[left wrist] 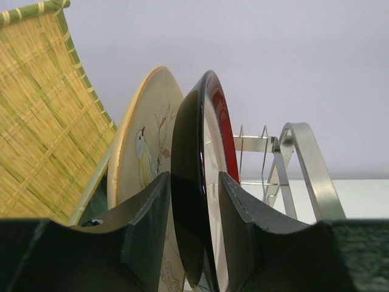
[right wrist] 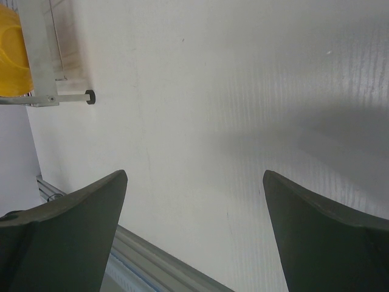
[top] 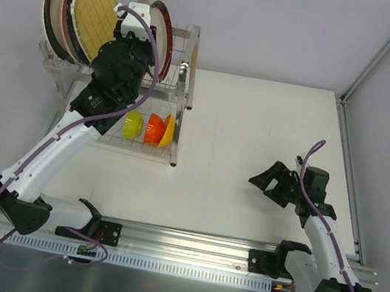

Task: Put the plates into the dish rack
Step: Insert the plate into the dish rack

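Observation:
The dish rack (top: 188, 77) (left wrist: 304, 164) stands at the back left with several plates upright in its top tier. Among them are a dark-rimmed plate (top: 51, 13), a yellow woven square (top: 98, 6) (left wrist: 36, 121) and a beige bird-pattern plate (left wrist: 143, 152). The red-rimmed plate (top: 165, 36) (left wrist: 188, 182) stands rightmost. My left gripper (top: 146, 33) (left wrist: 193, 176) straddles its rim from the side, open a little, with a thin gap at the right finger. My right gripper (top: 264, 180) (right wrist: 194, 176) hovers wide open over bare table at the right, holding nothing.
Green (top: 133, 124), orange (top: 154, 128) and yellow (top: 167, 130) (right wrist: 12, 55) bowls sit in the rack's lower tier. The rack's foot (right wrist: 90, 97) rests on the white table (top: 258, 127). A metal rail (top: 186, 246) runs along the near edge.

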{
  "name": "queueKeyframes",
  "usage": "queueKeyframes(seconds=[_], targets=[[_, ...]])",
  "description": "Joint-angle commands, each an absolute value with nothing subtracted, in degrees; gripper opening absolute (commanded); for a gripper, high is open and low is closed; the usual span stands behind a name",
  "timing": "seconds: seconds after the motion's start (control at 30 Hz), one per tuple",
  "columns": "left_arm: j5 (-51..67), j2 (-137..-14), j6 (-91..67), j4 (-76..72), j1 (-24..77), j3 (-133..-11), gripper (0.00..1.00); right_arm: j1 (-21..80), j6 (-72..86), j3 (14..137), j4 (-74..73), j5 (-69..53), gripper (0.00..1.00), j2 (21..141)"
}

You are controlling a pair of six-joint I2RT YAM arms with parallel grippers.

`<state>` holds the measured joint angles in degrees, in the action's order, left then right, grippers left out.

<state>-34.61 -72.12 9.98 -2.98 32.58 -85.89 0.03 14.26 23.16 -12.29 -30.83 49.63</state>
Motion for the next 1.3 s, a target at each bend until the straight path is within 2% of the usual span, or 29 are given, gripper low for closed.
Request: queueKeyframes(seconds=[0.0, 0.23, 0.37, 0.5, 0.9, 1.07, 1.27], targets=[[-34.81, -69.96, 10.02, -7.56, 32.61, -88.33, 0.38, -0.09, 13.27, 25.4, -12.13, -31.2, 1.0, 49.75], [-33.4, -69.35, 9.93, -7.47, 32.52, -88.33, 0.48, -0.09, 13.27, 25.31, -12.04, -31.38, 1.0, 49.66], [-32.09, -67.86, 9.76, -7.56, 32.61, -87.8, 0.59, -0.09, 13.18, 25.58, -12.04, -31.55, 1.0, 49.48], [-29.45, -65.66, 8.35, -7.56, 32.61, -86.66, 0.76, -0.09, 13.18, 26.8, -13.35, -31.64, 1.0, 49.13], [-15.3, -54.33, 1.6, -4.49, 32.61, -80.43, 0.9, -0.09, 13.1, 37.34, -23.63, -28.13, 1.0, 44.56], [-9.32, -44.66, -2.98, -0.71, 32.61, -75.24, 0.99, -0.09, 12.75, 43.5, -28.56, -28.13, 1.0, 41.49], [-9.05, -32.45, -7.46, 8.69, 32.69, -66.99, 0.99, -0.09, 8.62, 54.21, -37.69, -21.11, 1.0, 36.48]])
